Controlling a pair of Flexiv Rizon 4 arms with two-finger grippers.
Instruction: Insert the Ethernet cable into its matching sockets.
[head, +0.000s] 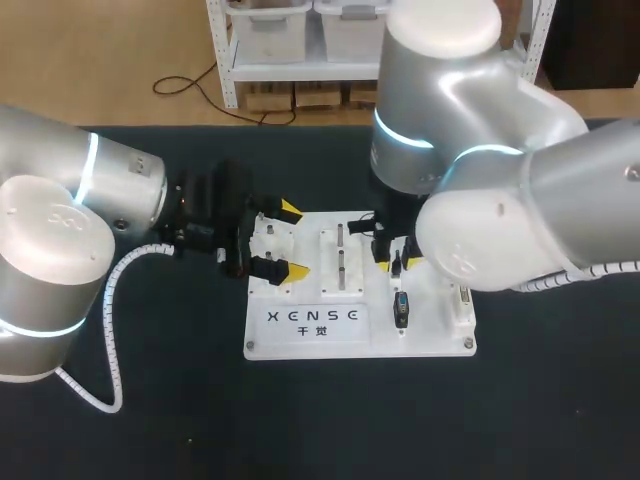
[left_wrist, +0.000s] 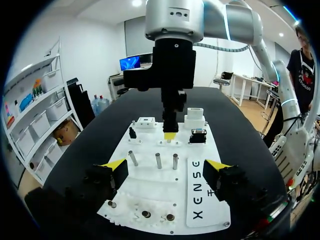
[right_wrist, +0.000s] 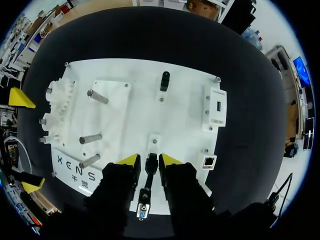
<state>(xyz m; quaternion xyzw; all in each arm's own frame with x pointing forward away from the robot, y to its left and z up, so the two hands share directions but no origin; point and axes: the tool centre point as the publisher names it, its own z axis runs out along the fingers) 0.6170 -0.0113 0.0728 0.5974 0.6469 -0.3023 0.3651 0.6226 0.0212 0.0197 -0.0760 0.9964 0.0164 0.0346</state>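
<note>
Right, the right claw (right_wrist: 149, 161) was closing on the black plug end of the Ethernet cable (right_wrist: 151, 165). The plug still stood on the board between the yellow tips, surely about to be gripped. Just beside that claw sat the matching socket (right_wrist: 209, 161), with nothing in it yet, on the white board (right_wrist: 135, 60). The left claw (left_wrist: 166, 166) was released, its fingers spread either side of the board's end and gripping nothing, likely there to steady it. Beneath it all lay the black table (head: 150, 420).
</note>
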